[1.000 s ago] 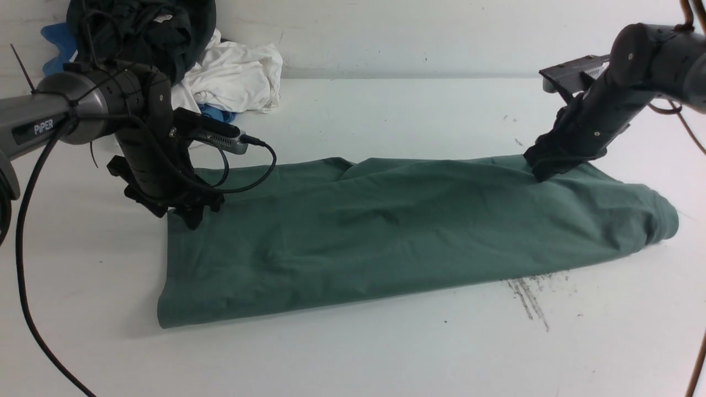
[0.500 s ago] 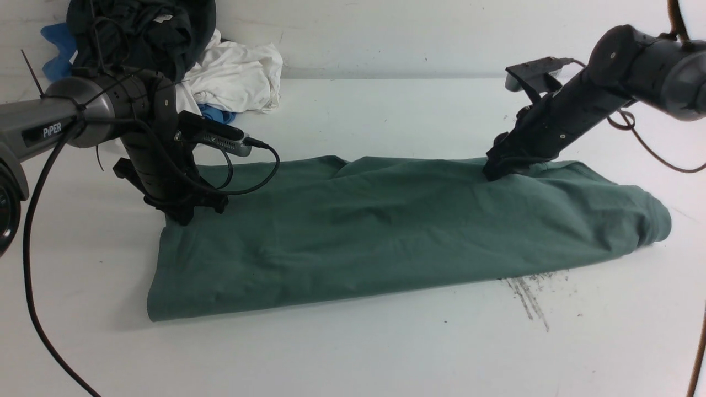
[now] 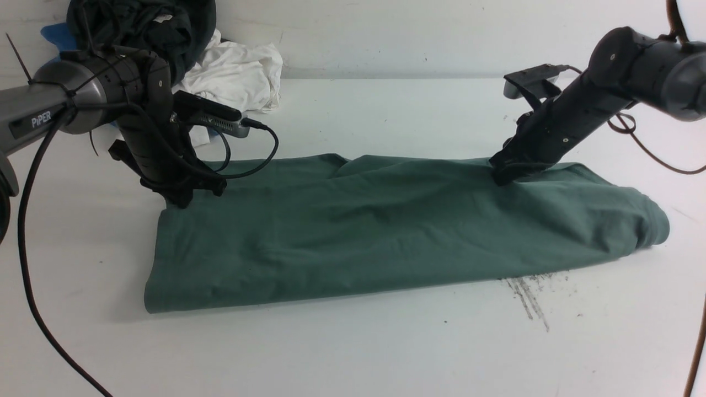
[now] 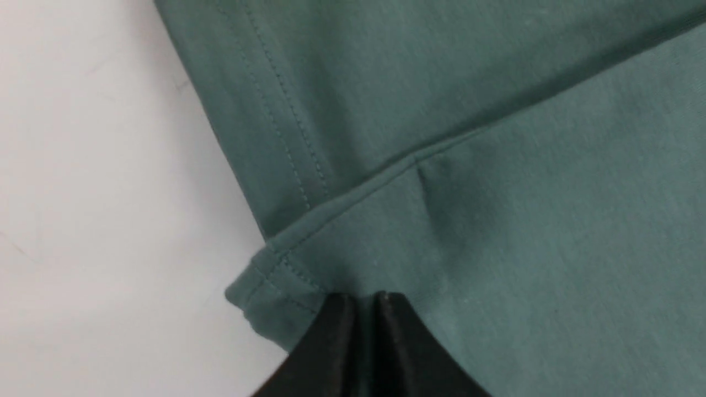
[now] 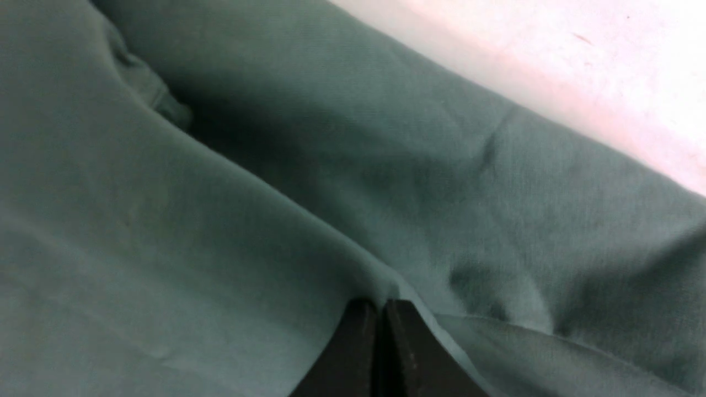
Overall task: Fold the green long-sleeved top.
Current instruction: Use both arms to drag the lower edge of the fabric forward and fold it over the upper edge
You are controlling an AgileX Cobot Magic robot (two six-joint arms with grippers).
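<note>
Green long-sleeved top (image 3: 386, 231): lies folded in a long band across the white table (image 3: 353, 353), clamped at its far left hem corner in the closed left gripper (image 3: 179, 201) and on its far edge toward the right in the closed right gripper (image 3: 501, 177).
</note>
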